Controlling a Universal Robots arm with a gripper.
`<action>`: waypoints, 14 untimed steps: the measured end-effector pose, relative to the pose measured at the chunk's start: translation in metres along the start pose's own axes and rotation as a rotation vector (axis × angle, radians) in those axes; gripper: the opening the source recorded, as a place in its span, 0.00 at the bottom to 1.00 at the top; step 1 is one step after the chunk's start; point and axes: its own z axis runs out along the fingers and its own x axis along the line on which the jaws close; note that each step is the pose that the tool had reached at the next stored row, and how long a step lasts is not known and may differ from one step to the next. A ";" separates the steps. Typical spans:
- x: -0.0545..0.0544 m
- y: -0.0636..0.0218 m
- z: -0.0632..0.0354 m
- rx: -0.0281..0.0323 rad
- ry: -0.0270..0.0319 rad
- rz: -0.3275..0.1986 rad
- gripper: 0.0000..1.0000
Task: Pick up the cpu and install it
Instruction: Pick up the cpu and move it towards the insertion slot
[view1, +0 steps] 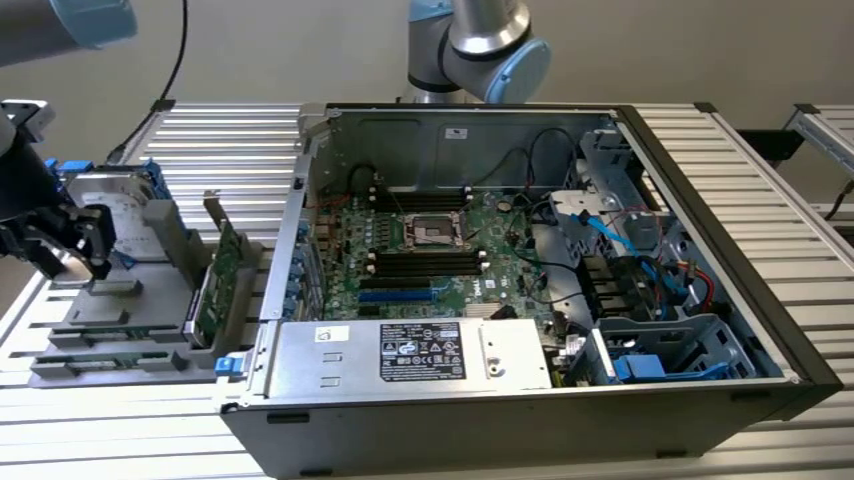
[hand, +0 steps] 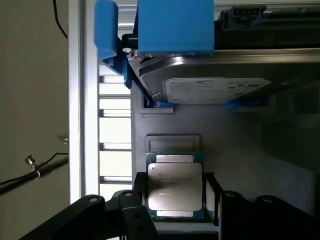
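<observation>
Pickup stage of the install job, with nothing fitted so far. Your arm's black two-fingered gripper (view1: 74, 255) is just above the grey plastic parts holder (view1: 134, 300), which sits on the ribbed metal table (view1: 214, 140) at the exterior view's left, apart from the open black computer case (view1: 507, 435). In the wrist view, the cpu (hand: 175, 186), a small flat square chip with a dull silver metal top on a green base, is held above the grey holder, directly between the gripper's (hand: 175, 195) two black fingers (hand: 140, 192). The jaws stand fairly wide, closed against the chip's two opposite side edges so that it fills the gap between them. You appear to have hold of it, and it looks to be lifted clear of the holder. Near it in the holder is the larger rectangular silver hard drive with a white label (hand: 215, 85), beside a blue plastic bracket (hand: 175, 25). Inside the case, the green motherboard (view1: 400, 270) lies flat, and its square metal-framed socket (view1: 434, 232) near the middle looks empty. Judged from this, the grasp is made and the chip is raised, but not yet carried to the case or seated in the socket.
</observation>
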 end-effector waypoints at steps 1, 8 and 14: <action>0.000 0.0002 -0.0041 -0.0001 -0.0001 0.000 0.55; 0.001 0.0018 -0.0344 0.0000 0.0000 0.000 0.55; -0.003 0.0031 -0.0596 -0.0004 0.0001 0.000 0.55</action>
